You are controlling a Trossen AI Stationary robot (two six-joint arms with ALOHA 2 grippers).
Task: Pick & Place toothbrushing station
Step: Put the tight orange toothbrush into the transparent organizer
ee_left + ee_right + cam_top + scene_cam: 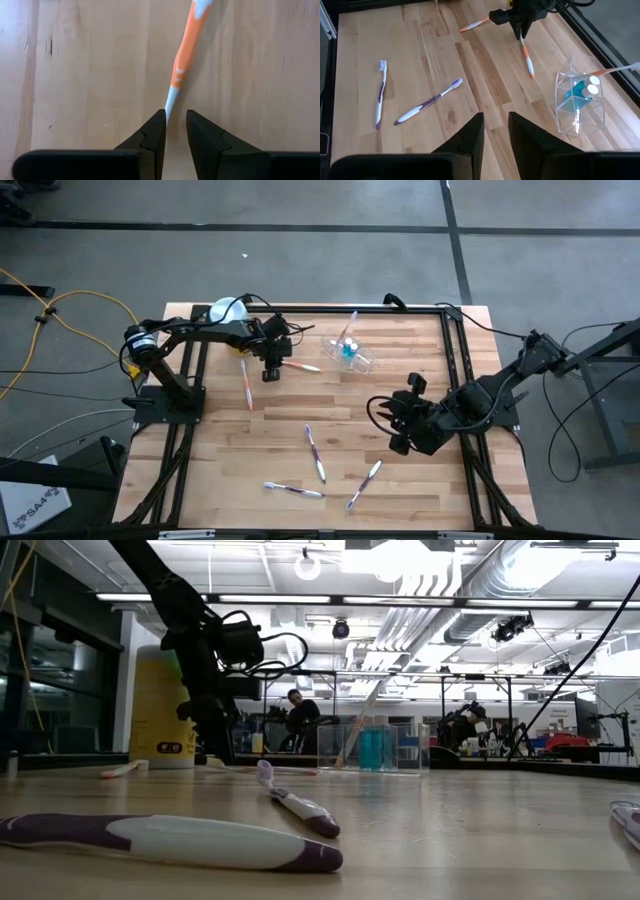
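Note:
The clear holder cup [347, 352] [580, 100] stands at the far middle of the table. An orange toothbrush leans in it, beside a blue tube. My left gripper [272, 370] [176, 112] is just left of the cup, narrowly open around another orange toothbrush [303, 367] [527, 57] that points toward the cup. A further orange toothbrush [245, 385] lies flat by the left arm. My right gripper [400, 430] [496, 120] hangs above the table's right middle, narrowly open and holding nothing. My left gripper has the orange toothbrush's thin white neck [170, 100] between its two fingers, which come steeply from above and lie in line with the brush. The brush's end is hidden between the fingers. The orange handle [184, 55] slants away low over the wood. I cannot tell whether its far end touches the table.
A yellow canister with a pale lid [228, 310] [163, 705] stands at the far left corner. Three purple-and-white toothbrushes [315, 452] [293, 490] [363, 485] lie on the near middle of the table. A black frame rail [330, 311] runs around the table.

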